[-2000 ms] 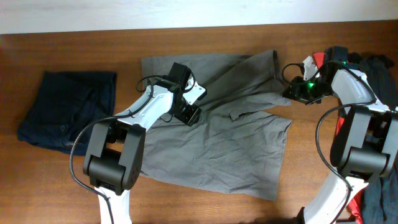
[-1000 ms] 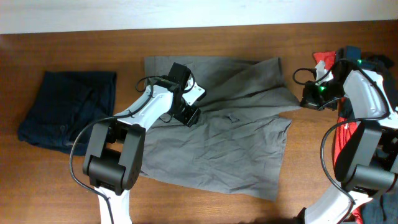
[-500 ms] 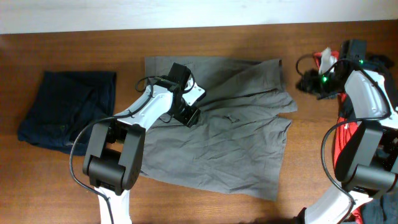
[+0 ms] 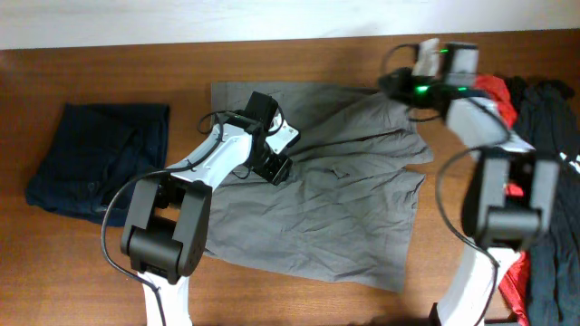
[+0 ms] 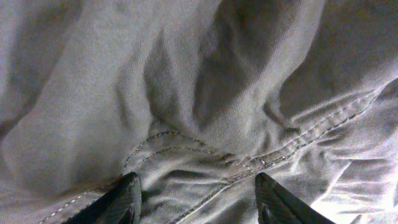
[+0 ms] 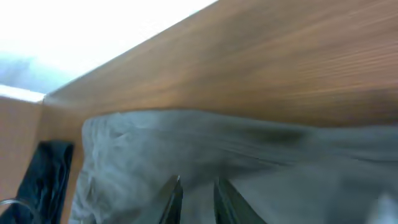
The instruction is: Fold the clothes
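Note:
The grey-khaki clothes (image 4: pixel 335 208) lie spread and wrinkled in the middle of the table. My left gripper (image 4: pixel 276 167) rests on their upper left part. In the left wrist view the gripper (image 5: pixel 202 202) is partly open, fingertips against the fabric (image 5: pixel 205 93), with a stitched seam between them. My right gripper (image 4: pixel 391 83) hovers at the garment's far right corner, near the table's far edge. In the blurred right wrist view the gripper (image 6: pixel 196 196) has its fingers a narrow gap apart with nothing between them, above the grey fabric (image 6: pixel 280 168).
A folded dark navy garment (image 4: pixel 100 158) lies at the left and also shows in the right wrist view (image 6: pixel 46 168). Red and black garments (image 4: pixel 544 109) are piled at the right edge. The wooden table (image 4: pixel 136 63) ends at a white wall along the far side.
My right gripper pulled the garment's upper right corner to the right, let it go, then swung left to the far right corner. The left arm has not moved.

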